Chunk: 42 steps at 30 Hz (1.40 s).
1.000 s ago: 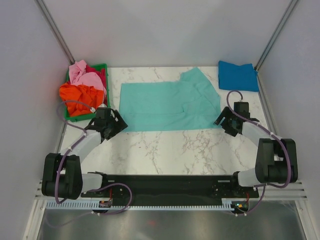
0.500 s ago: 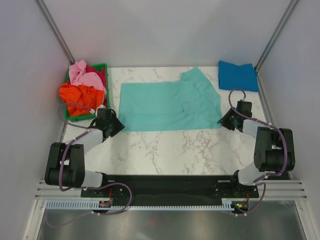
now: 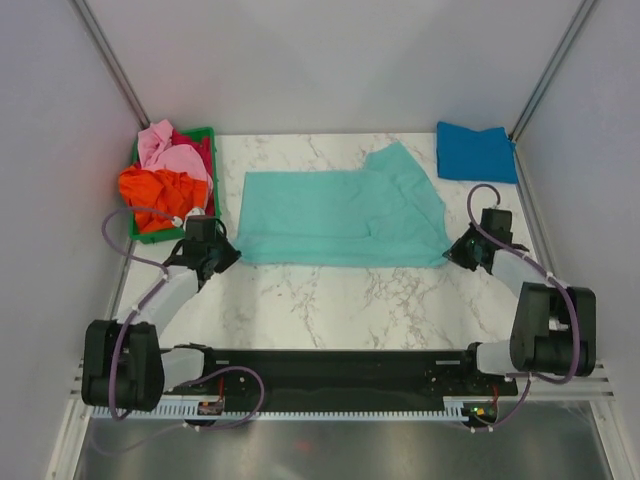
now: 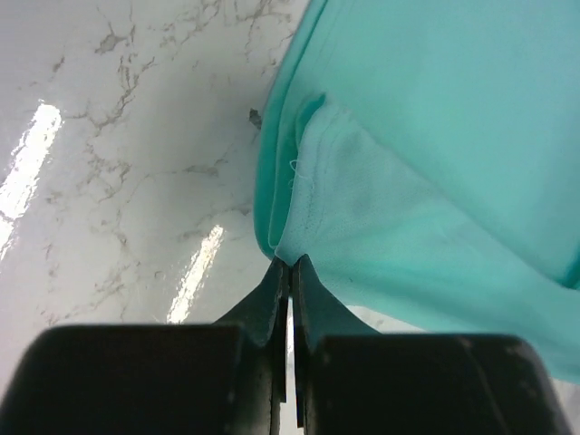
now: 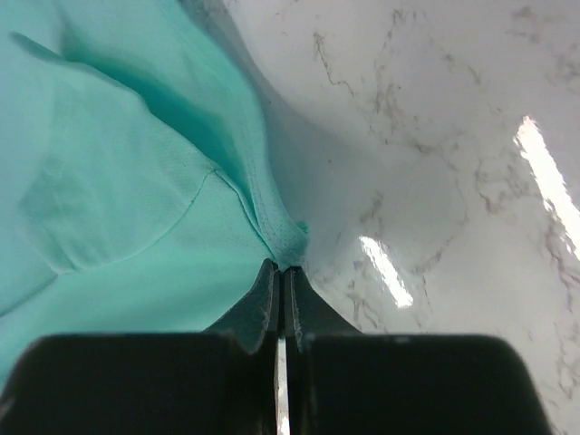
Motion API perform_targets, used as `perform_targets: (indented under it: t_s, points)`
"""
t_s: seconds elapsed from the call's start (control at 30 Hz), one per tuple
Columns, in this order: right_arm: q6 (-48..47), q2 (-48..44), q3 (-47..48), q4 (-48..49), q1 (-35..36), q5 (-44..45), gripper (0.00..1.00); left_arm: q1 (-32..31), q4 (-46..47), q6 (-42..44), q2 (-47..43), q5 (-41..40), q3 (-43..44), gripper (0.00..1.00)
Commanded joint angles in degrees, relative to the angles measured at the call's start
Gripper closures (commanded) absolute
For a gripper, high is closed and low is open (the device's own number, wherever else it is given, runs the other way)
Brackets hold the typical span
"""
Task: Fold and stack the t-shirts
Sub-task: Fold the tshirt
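Observation:
A mint-teal t-shirt (image 3: 340, 215) lies spread across the middle of the marble table. My left gripper (image 3: 228, 252) is shut on its near-left corner, whose hem (image 4: 288, 245) bunches at the fingertips of this gripper (image 4: 290, 265). My right gripper (image 3: 452, 252) is shut on the near-right corner; the cloth (image 5: 285, 237) is pinched at the tips of the right gripper (image 5: 281, 268). A bright blue t-shirt (image 3: 475, 152) lies folded at the back right. Orange (image 3: 160, 195), pink (image 3: 170, 152) and red (image 3: 200, 148) t-shirts are heaped at the back left.
The heap sits in a green plastic crate (image 3: 208, 135) against the left wall. Bare marble (image 3: 350, 305) runs between the teal shirt and the arm bases. White walls with metal posts close in both sides and the back.
Both grippers went from open to shut on the teal shirt's near corners. The shirt's front edge has been drawn slightly nearer and wider, toward both sides.

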Motion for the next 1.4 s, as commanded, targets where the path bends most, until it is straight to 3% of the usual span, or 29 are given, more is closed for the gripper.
perform_targets:
  t_s: [0.0,0.3,0.4,0.47,0.5,0.57,0.6,0.63,0.73,0.9,1.03,1.07,1.2,1.37]
  points:
    - [-0.15,-8.99,-0.69,-7.74,-1.41,2.27,1.00,0.93,-8.42,1.55,-7.25,-1.87,3.42,0.98]
    - [3.53,-26.93,-5.26,-19.43,-1.76,3.76,1.00,0.93,-21.07,-0.47,-25.27,3.21,0.43,0.98]
    - [5.20,-31.32,-8.15,-21.72,-1.85,4.29,0.98,0.58,-24.33,-1.79,-29.57,4.28,-0.09,0.91]
    - [6.08,-33.95,-8.95,-23.65,-2.47,3.33,0.86,0.05,-25.83,-3.54,-31.07,6.12,-0.10,0.83]
    - [6.78,-34.67,-9.39,-24.44,-2.90,2.37,0.63,0.05,-26.88,-4.33,-32.39,6.91,0.16,0.79]
    - [7.84,-37.64,-9.57,-26.64,-3.52,1.65,0.35,0.05,-29.43,-5.48,-33.89,7.71,0.52,0.66]
    - [8.28,-38.70,-9.39,-27.35,-3.61,2.09,0.15,0.05,-30.23,-5.83,-35.03,8.84,1.56,0.58]
    - [8.55,-39.67,-8.96,-28.83,-3.70,2.96,0.10,0.05,-33.11,-5.92,-35.56,9.12,2.44,0.46]
    - [8.29,-41.96,-5.71,-31.47,-4.22,6.57,0.04,0.14,-39.35,-4.27,-36.96,8.86,6.66,0.28]
    - [5.04,-41.71,-0.61,-28.69,-4.23,3.79,0.04,0.05,-40.26,4.94,-37.24,8.33,14.82,0.18]
    - [1.44,-34.17,3.69,-18.40,-2.74,-5.11,0.04,0.14,-36.74,13.58,-33.29,5.44,17.30,0.18]
    - [0.47,-27.88,5.97,-18.30,-1.43,-4.68,0.04,0.14,-36.30,14.20,-31.89,4.47,16.87,0.18]
    - [-6.29,-10.45,25.99,-20.05,9.45,2.26,0.03,0.23,-32.26,14.03,-31.43,8.05,15.46,0.22]
    - [-11.84,12.93,49.79,-21.81,13.79,10.78,0.02,0.23,-31.82,13.85,-33.80,7.10,14.58,0.23]
